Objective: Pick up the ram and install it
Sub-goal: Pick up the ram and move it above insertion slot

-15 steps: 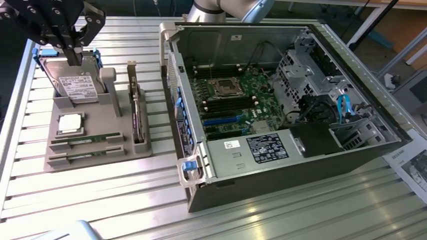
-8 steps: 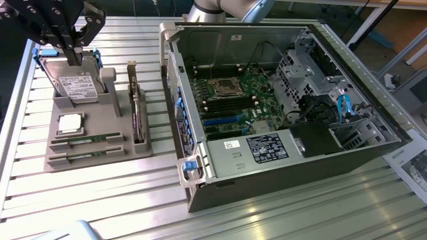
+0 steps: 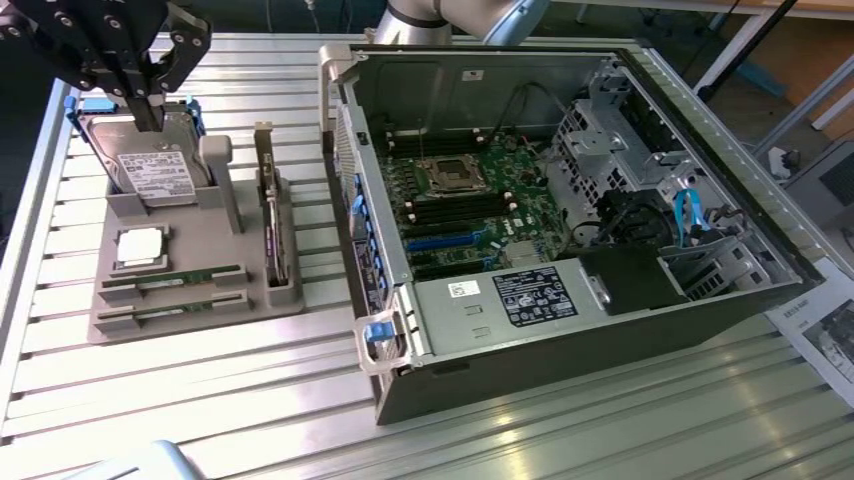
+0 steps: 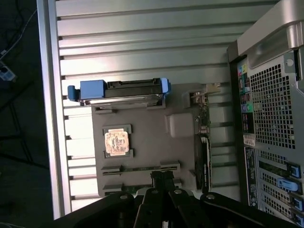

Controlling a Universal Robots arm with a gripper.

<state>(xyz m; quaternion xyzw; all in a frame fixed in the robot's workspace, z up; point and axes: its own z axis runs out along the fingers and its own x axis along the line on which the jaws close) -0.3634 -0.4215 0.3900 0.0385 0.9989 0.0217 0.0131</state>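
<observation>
**Jaws clenched and empty over the parts holder**

I am hovering with my gripper (image 3: 142,118) (image 4: 163,175) above the grey holder (image 3: 200,322), my jaws pressed together and grasping nothing. The ram (image 3: 180,277) (image 4: 140,168) is lying as two green sticks, each resting on edge in its own slot, one beside the other, at the holder's end farthest from the hard drive (image 3: 160,172). In the wrist view my fingertips are hanging over that slotted end, apart from the sticks. The silver processor chip (image 3: 140,248) is sitting between the drive and the ram, and the expansion card (image 3: 275,235) is standing along the holder's edge nearest the computer case (image 3: 534,335). The holder is sitting on the slatted metal table (image 3: 200,400), on the exterior view's left of the case, which is lying open with its motherboard (image 3: 467,205) showing.
</observation>
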